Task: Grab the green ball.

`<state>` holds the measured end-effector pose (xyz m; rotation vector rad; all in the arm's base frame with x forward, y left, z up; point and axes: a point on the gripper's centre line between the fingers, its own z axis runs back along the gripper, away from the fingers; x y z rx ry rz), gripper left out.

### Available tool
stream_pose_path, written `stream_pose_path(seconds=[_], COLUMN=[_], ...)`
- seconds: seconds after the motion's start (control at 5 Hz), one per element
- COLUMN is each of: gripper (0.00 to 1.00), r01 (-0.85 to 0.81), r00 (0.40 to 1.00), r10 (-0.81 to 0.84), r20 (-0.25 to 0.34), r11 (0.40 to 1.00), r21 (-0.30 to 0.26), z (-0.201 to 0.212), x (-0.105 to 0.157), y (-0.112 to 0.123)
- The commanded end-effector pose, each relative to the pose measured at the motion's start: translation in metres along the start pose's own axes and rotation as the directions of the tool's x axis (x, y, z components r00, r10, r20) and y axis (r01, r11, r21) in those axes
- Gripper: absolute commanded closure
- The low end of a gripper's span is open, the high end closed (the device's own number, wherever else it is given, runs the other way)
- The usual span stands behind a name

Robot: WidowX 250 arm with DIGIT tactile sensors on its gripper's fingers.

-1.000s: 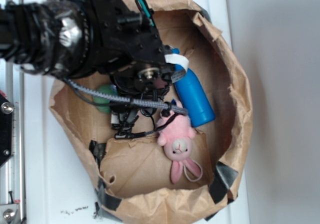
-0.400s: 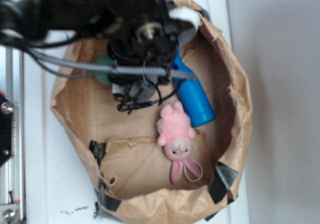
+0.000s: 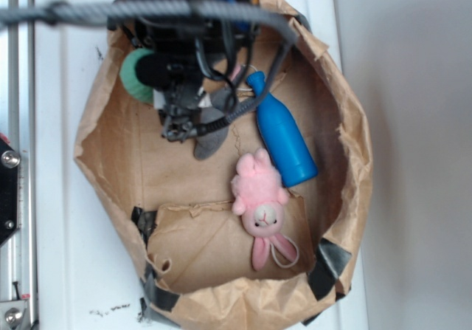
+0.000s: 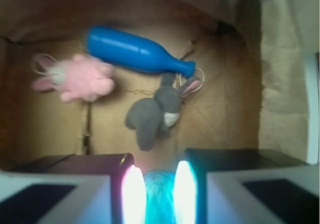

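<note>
The gripper pinches the green ball, which sits between its two fingers at the bottom of the wrist view. From outside, the green ball shows just to one side of the black arm, near the top rim of the paper bag.

Ahead of the gripper on the bag floor lies a grey plush rabbit, close to the fingertips but apart from them. Beyond it, the neck of a blue bottle lies right by the rabbit's ears. A pink plush rabbit lies further off, beside the bottle's base. The arm's cable crosses above the bag and hides part of its upper end.

No writing can be read on any of these things. The bag stands on a white table.
</note>
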<state>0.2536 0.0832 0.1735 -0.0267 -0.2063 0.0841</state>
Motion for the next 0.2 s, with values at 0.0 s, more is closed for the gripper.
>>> stream_pose_path(seconds=[0.0], gripper=[1.0], r01=[-0.013], r00=[0.996], r10=[0.008], r20=[0.091], r11=[0.999], r21=[0.053], z=[0.0238], x=[0.0176], y=[0.0024])
